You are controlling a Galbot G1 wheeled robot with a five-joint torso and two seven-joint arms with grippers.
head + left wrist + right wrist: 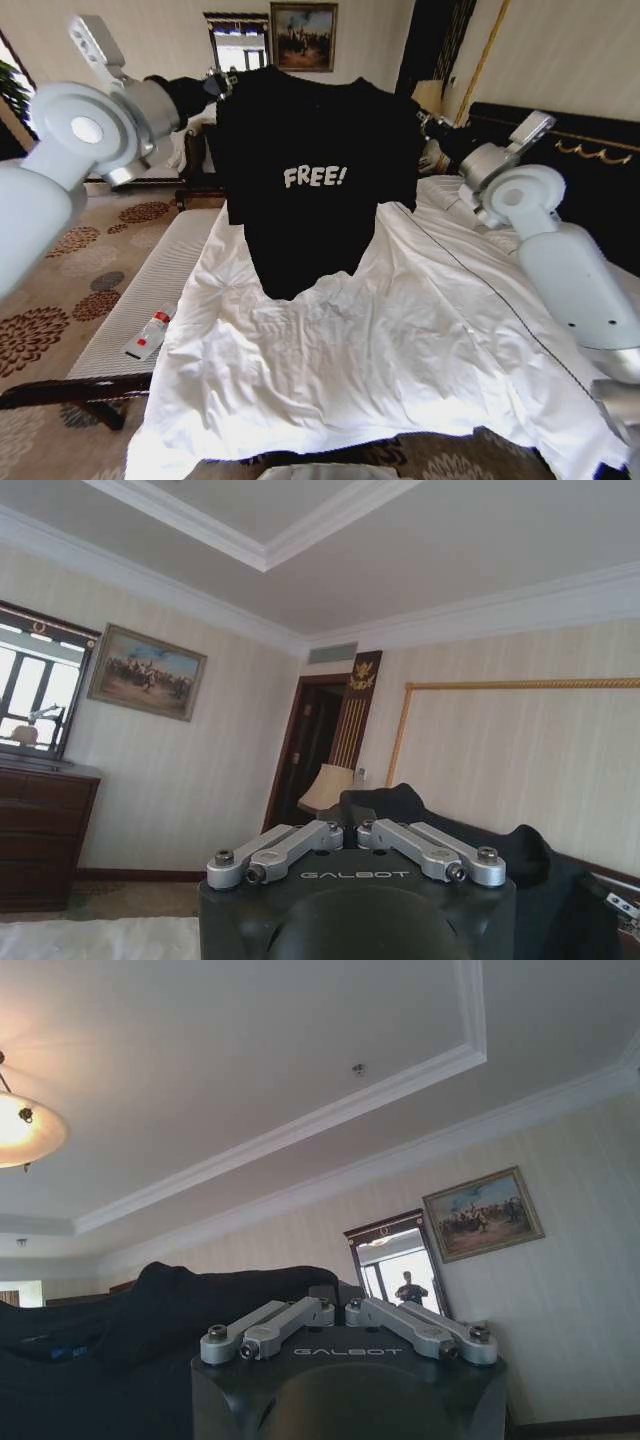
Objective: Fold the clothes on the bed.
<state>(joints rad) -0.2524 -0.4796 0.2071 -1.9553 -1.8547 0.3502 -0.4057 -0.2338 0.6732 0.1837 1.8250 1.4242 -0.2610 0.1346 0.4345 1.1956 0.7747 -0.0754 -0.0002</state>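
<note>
T-shirt [300, 180]: I hold it stretched out in the air above the bed [420, 340], "FREE!" facing me, hem hanging just over the duvet.
Left pincer [222, 82]: clamped on one shoulder.
Right pincer [425, 122]: clamped on the other shoulder, toward the headboard.

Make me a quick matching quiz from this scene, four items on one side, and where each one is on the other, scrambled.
Things:
1. T-shirt
2. left hand
3. small bottle with a red cap
4. framed painting

Places:
A. lying on the bench beside the bed
B. hanging on the far wall
C. held up in the air over the duvet
D. pinching one top corner of the shirt

Pairs: 1-C, 2-D, 3-A, 4-B
</note>
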